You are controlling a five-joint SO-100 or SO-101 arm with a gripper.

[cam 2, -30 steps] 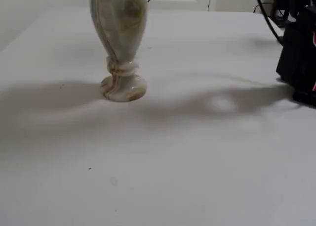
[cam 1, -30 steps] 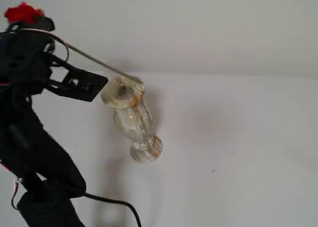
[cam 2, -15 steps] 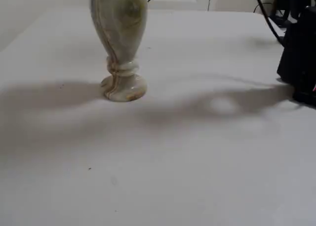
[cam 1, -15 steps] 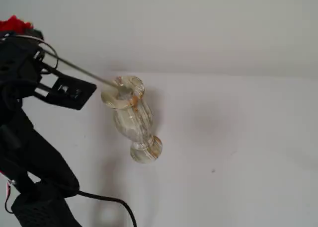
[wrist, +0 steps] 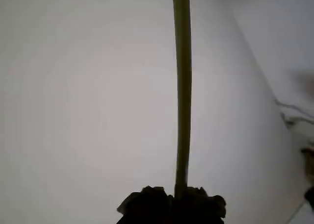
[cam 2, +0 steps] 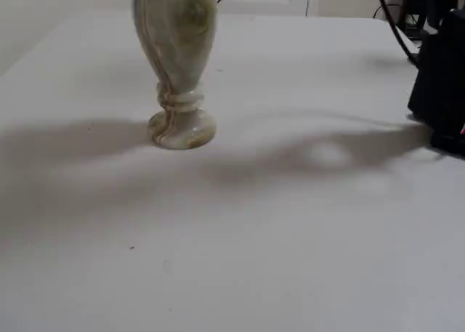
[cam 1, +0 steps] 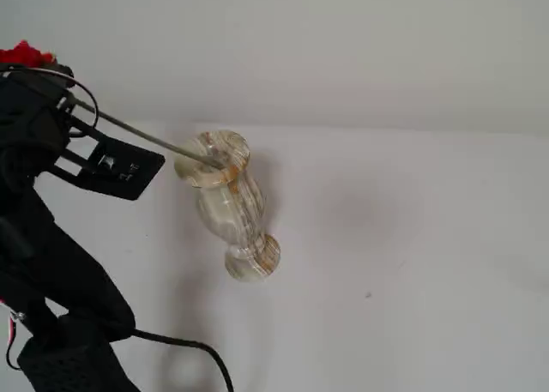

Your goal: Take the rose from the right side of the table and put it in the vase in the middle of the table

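Observation:
In a fixed view from above, the cream marbled vase (cam 1: pixel 230 208) stands on the white table (cam 1: pixel 403 238). The rose has its red bloom (cam 1: pixel 24 55) at the far left, on top of the black arm. Its thin stem (cam 1: pixel 146 135) slants down to the right, and the tip rests inside the vase's flared rim (cam 1: pixel 225 145). My gripper (cam 1: pixel 120 143) is shut on the rose's stem near the bloom, with one black jaw reaching toward the vase. The wrist view looks along the stem (wrist: pixel 182 87). The low fixed view shows only the vase's body and foot (cam 2: pixel 182 128).
The black arm and its base (cam 1: pixel 60 323) fill the left edge of the upper fixed view, with a cable (cam 1: pixel 193 353) trailing beside it. In the low fixed view the base (cam 2: pixel 439 78) stands at the right edge, and cables hang behind it.
The arm has lowered and drawn back to the left with the rose. The stem tip has gone from the rim's far edge down into the vase mouth. The vase stays in place.

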